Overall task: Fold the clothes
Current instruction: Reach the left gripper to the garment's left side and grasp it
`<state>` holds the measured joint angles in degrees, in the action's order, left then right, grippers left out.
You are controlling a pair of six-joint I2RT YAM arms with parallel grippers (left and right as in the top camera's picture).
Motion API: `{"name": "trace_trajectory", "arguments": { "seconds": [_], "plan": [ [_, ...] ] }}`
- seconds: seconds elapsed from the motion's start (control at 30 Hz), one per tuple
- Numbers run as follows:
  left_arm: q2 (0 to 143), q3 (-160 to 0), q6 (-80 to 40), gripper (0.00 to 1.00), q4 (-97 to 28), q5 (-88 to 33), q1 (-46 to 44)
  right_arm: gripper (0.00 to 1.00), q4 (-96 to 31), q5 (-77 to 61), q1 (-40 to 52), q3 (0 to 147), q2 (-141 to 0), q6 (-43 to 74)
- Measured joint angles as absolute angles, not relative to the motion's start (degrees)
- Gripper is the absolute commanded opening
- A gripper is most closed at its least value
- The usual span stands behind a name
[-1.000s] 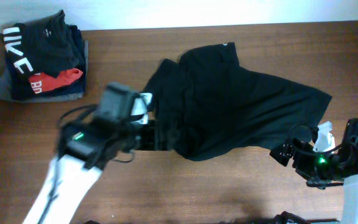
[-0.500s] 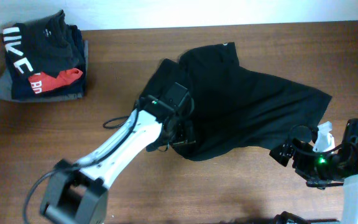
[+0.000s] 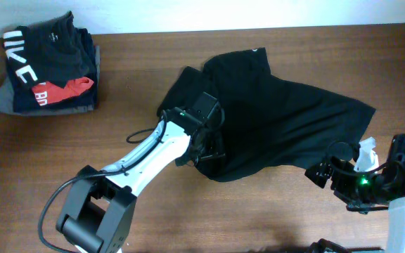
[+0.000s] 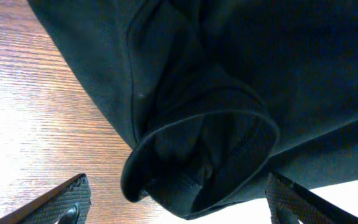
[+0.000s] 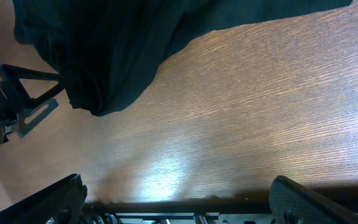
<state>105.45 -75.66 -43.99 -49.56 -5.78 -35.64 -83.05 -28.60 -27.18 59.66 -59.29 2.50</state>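
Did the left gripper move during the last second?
Yes. The left gripper went right, away from the folded stack, onto the black garment's lower left edge.

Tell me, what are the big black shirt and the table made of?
The black shirt looks like soft, matte knit cloth: it drapes in folds and has a stitched cuff. The table looks like wood or wood veneer: brown grain lines, slight sheen.

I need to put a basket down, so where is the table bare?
The table is bare between the stack and the garment, and along the near edge in front of the garment. Crowded: the garment's left hem under the left claw, and the corner by the right claw.
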Motion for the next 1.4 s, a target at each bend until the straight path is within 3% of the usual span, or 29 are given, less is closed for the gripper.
{"name": "trace_trajectory", "arguments": {
  "seconds": [0.3,0.33,0.47,0.87,1.4],
  "plan": [
    [105.45,-75.66,-42.92,0.89,-43.72,-5.89,-38.59,0.99,-82.59,-28.6,-27.18,59.66,-59.31,2.52],
    [105.45,-75.66,-42.94,0.85,-43.05,-6.0,-38.85,0.99,-82.59,-28.62,-27.18,59.66,-59.31,2.52],
    [105.51,-75.68,-43.29,0.82,-41.36,-6.17,-39.05,0.99,-82.59,-28.6,-27.18,59.66,-59.31,2.52],
    [109.51,-75.77,-45.1,0.8,-39.42,-7.11,-39.05,0.99,-82.28,-28.56,-27.18,59.66,-59.31,2.55],
    [113.01,-76.03,-46.37,0.7,-36.8,-7.97,-39.05,0.99,-82.17,-28.12,-27.18,59.66,-59.31,2.52]
  ]
}}
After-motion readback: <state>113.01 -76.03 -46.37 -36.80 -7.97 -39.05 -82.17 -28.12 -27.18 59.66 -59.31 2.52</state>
